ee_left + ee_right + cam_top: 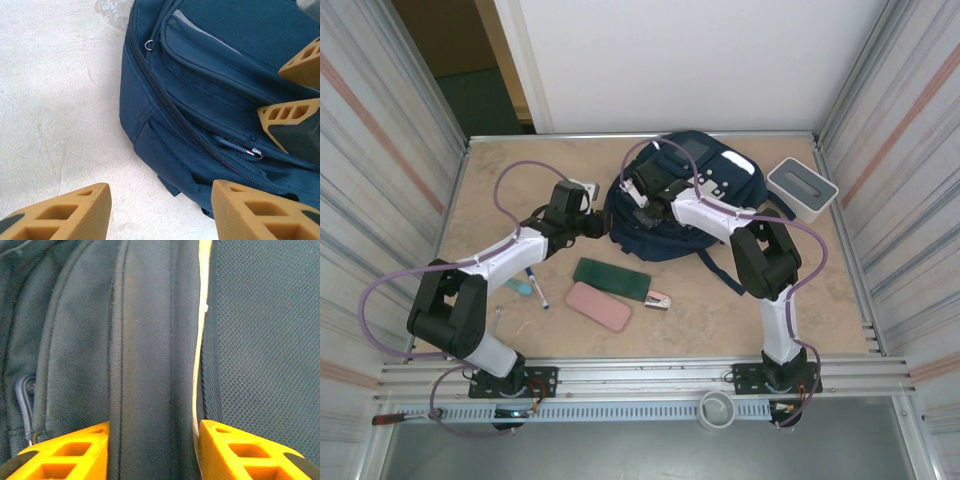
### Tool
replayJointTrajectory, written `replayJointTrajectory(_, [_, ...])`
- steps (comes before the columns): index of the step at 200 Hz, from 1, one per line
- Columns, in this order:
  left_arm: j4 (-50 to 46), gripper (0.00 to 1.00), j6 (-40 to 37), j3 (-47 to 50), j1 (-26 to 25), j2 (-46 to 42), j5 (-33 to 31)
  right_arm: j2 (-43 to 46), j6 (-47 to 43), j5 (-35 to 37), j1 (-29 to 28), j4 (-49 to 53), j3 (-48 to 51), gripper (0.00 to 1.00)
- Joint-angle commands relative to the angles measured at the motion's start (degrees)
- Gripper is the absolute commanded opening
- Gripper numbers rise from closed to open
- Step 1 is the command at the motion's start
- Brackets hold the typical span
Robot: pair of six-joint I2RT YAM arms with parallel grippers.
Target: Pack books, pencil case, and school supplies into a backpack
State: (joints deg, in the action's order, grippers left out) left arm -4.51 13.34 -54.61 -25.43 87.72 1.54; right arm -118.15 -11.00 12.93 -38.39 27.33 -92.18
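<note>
**Both grippers at the backpack, supplies lying on the table**

The backpack [665, 238] lies at the far middle of the table [500, 180]. The right arm stretches across its top and covers part of it in the overhead view. The right gripper [638, 200] sits on the bag's left part. In its wrist view the right gripper [154, 432] has a raised ridge of navy fabric [150, 340] filling the gap between its narrowed jaws, pressed by both fingers. A thin pale stripe [200, 315] runs just beside that ridge.

The left gripper [592, 226] hovers at the bag's left edge. Its wrist view shows the left gripper [160, 200] spread wide and holding nothing, with one finger above bare table and the other above the bag's lower corner. A zip line and its small metal pull [256, 153] cross the fabric ahead. The right gripper's fingers [295, 117] block the upper right.

Nearer the arms, outside the bag, lie:
- a flat dark-green rectangle [612, 277], which may be a booklet or a case
- a pink case [599, 306] just beside it
- the stapler [658, 299] touching the green piece's end
- the pen [537, 285] beside the left arm
- a small teal item [518, 287]

A white box [802, 188] stands right of the bag, and a loose strap [720, 270] trails toward the right arm.
</note>
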Motion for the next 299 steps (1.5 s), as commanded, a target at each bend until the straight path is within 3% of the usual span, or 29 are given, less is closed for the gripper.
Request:
replayJointTrajectory(1, [-0.6,0.56,-0.2,0.6,0.4,-2.7,0.4,0.5,-2.0,3.8,0.1,1.8,-2.2,0.24])
replayJointTrajectory(28, [-0.1,0.56,-0.3,0.6,0.4,-3.7,1.7,4.0,-2.2,2.7,0.4,1.4,-1.7,0.08])
replayJointTrajectory(50, [1.8,0.58,-0.8,1.1,0.4,-4.8,4.6,8.4,0.0,-1.7,1.9,1.2,-1.0,0.02])
replayJointTrajectory(85, [7.0,0.63,-1.8,1.7,0.3,-5.5,11.5,15.0,6.6,-16.4,6.4,-1.1,1.5,0.0])
replayJointTrajectory(119, [10.0,0.69,-6.1,0.8,-0.4,-4.2,16.7,16.9,8.7,-22.7,9.1,-0.4,1.2,0.0])
replayJointTrajectory(147, [8.0,0.71,-12.3,-2.7,-0.6,-1.1,21.5,17.3,9.2,-24.2,10.3,0.0,1.1,0.0])
replayJointTrajectory(202, [0.8,0.68,-24.1,-10.6,-2.1,5.3,25.2,17.3,9.5,-25.1,11.0,0.2,1.4,0.0])
replayJointTrajectory(250, [-0.2,0.6,-26.0,-13.6,-3.6,9.5,26.4,17.4,9.7,-25.5,11.3,0.0,1.2,0.0])
replayJointTrajectory(299, [-0.2,0.6,-25.7,-17.0,-4.0,13.4,26.7,17.3,10.7,-26.5,11.2,-0.7,1.9,0.0])
